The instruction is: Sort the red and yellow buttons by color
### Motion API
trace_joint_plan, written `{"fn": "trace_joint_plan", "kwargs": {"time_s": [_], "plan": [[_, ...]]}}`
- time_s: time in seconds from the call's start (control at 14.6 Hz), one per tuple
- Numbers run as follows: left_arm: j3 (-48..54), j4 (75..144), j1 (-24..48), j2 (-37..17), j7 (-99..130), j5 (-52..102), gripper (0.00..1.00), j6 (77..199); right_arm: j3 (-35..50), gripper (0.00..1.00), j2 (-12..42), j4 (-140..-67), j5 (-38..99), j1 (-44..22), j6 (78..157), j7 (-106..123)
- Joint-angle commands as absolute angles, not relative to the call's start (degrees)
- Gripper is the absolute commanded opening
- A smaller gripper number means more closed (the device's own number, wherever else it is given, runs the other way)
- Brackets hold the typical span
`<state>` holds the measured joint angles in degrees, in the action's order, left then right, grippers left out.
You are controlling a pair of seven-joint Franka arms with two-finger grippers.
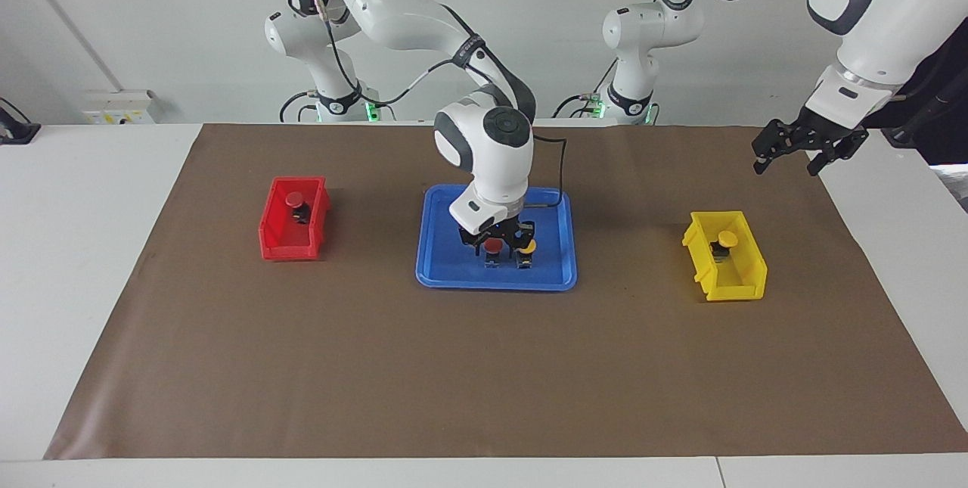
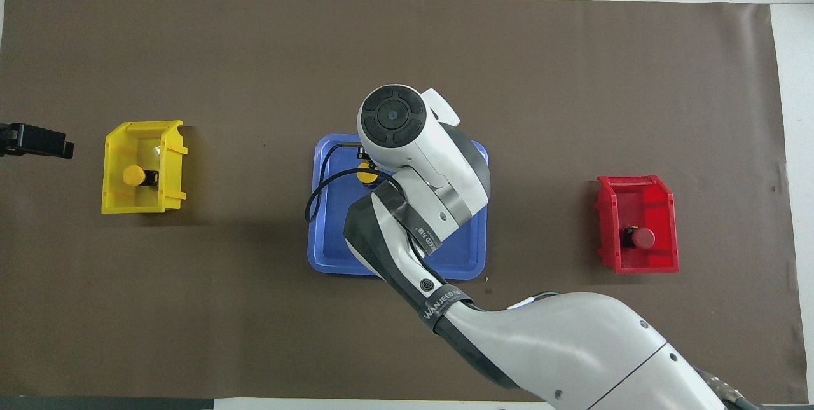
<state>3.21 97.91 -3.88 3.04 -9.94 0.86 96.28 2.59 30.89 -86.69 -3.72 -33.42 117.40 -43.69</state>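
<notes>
- Red bin (image 1: 293, 219), toward the right arm's end of the surface: one red button (image 1: 296, 201) inside.
- Blue tray (image 1: 446, 265), centre: right hand (image 1: 499, 244) part open, low over second red button (image 1: 493, 245); yellow button (image 1: 528, 247) just beside.
- Yellow bin (image 1: 727, 268): one yellow-capped button (image 1: 726, 239) inside.
- Left hand (image 1: 808, 146): raised, released, holding nothing.

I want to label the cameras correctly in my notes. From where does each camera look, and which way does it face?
Facing view: high across the table, looking at the robots; both arms show from their bases, right claw low over the blue tray, left claw raised and open at the left arm's end.
Overhead view: high above the robots' end, looking forward and steeply down; the right arm's wrist covers the tray, only the left claw's tip shows.
Shared: tray, red bin, yellow bin, turned half around.
</notes>
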Motion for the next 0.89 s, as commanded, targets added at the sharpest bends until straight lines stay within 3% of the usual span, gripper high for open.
{"fn": "trace_joint_plan", "kwargs": {"time_s": [0.0,0.27,0.62,0.82], "plan": [[5.3,95.5,-3.3,2.4,-10.3,0.4,1.0,94.0,2.7,0.68,29.4,-89.0,-3.3,-33.4,118.3,-44.5],[8.7,94.3,-3.3,2.1,-9.3,1.0,1.0,94.0,2.7,0.64,28.9,-90.2,-1.6,-33.3,118.5,-44.4],[8.7,94.6,-3.4,2.3,-9.4,0.9,1.0,94.1,2.7,0.27,28.8,-89.8,-1.1,-33.0,118.0,-44.1],[8.6,95.0,-3.6,2.4,-9.4,0.9,1.0,94.6,2.7,0.22,26.2,-89.0,-1.1,-30.3,116.8,-43.1]]}}
